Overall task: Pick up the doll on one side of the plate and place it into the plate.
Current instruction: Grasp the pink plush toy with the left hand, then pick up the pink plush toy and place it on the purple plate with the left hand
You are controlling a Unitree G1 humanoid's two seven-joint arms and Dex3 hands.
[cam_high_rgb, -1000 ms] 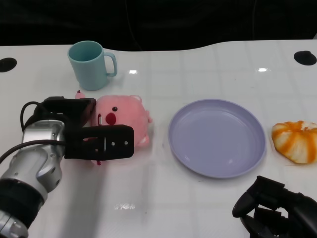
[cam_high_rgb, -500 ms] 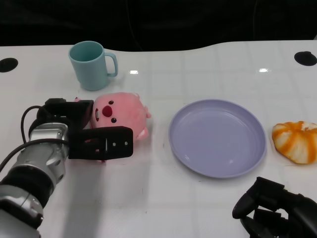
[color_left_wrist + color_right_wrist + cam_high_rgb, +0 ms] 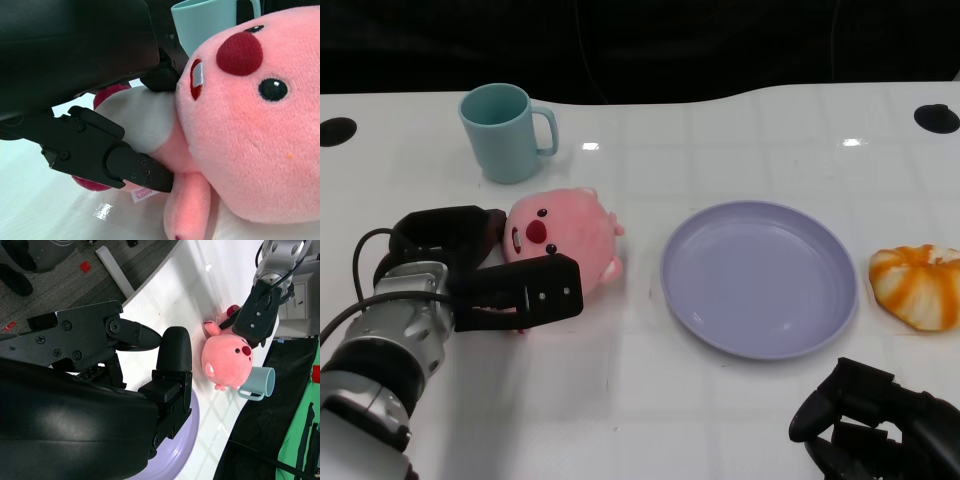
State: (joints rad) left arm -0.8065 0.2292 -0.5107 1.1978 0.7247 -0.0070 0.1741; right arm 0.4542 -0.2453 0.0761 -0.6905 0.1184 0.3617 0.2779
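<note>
The pink doll (image 3: 563, 235) is sitting on the white desk (image 3: 650, 400) at centre-left of the head view, just left of the purple plate (image 3: 757, 277) and just below the teal mug (image 3: 506, 131). It is touching neither as far as the head view shows. Its face is pointing up toward the camera, and its body is stretching from lower left to upper right across the frame.

The left hand (image 3: 490, 270) is wrapping the doll from the frame's left. One black part is lying behind the doll's head and the fingers (image 3: 131, 168) are crossing under its white belly, so the hand is closing around the doll's lower body. The left wrist view is showing the fingers pressed against the plush, with the doll's tag peeking out beneath them.

The right hand (image 3: 880, 420) is resting at the lower right corner of the head view, fingers curled in and holding nothing, below the plate and the orange-striped bun (image 3: 918, 284).

The plate is lying directly to the right of the doll, so the carry should likely be a short sideways move of the left hand toward frame right, with enough lift for the doll's feet to pass over the rim.
</note>
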